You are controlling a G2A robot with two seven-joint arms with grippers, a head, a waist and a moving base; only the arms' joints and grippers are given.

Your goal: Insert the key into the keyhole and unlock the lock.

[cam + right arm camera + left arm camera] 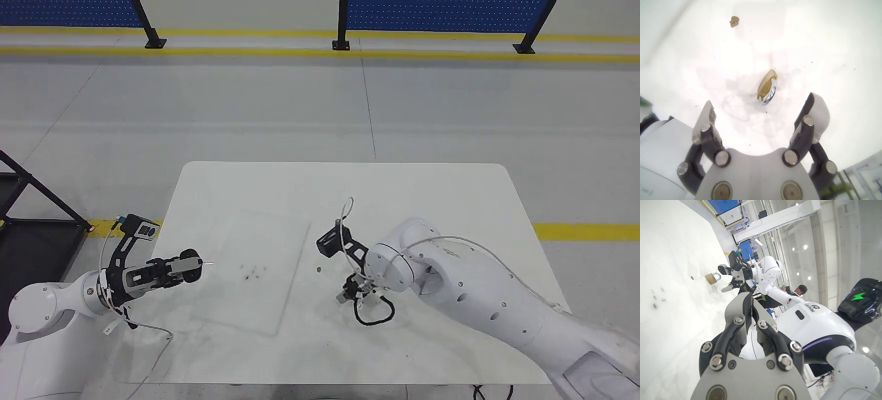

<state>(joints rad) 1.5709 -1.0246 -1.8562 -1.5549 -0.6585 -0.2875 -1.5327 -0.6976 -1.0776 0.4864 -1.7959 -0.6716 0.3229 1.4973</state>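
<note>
A small brass padlock (766, 85) with a silver shackle lies on the white table (450, 200). My right gripper (761, 104) hovers open just above it, one finger on each side and neither touching. From the left wrist view the padlock (711, 278) sits under the right gripper (723, 279). My left gripper (195, 265) is off near the table's left edge, shut. A thin pale tip, by its look the key (205, 263), pokes out beyond the fingertips. The left wrist view has the left gripper's (748, 296) black pads pressed together, hiding what they hold.
A small brown chip (734, 20) lies on the table a short way from the padlock. Several dark specks (250, 268) sit on a thin translucent sheet (255, 300) between the two arms. A loose black cable loop (375, 312) hangs below the right wrist.
</note>
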